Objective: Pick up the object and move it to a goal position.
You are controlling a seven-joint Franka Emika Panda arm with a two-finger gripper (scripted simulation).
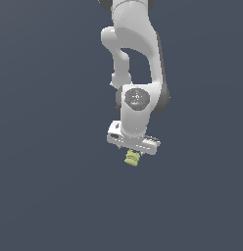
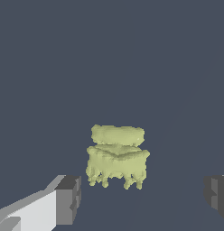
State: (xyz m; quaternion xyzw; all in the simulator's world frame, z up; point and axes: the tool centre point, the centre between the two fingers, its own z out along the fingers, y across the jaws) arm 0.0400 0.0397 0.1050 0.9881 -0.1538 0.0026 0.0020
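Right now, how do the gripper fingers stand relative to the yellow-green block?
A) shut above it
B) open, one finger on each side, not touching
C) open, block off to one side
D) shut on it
B: in the wrist view the block sits between the spread fingers, with clear gaps on both sides.

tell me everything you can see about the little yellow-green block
The block is tiny, pale yellow-green and roughly cubic, with a lumpy matte surface: a flatter slab on one end, a wider body, and ragged drip-like nubs on the other. In the wrist view it sits between the two dark fingertips, with open space on both sides, so nothing visibly touches it. In the exterior view it lies just below the white hand, much narrower than the hand. Whether it rests on a surface cannot be told.
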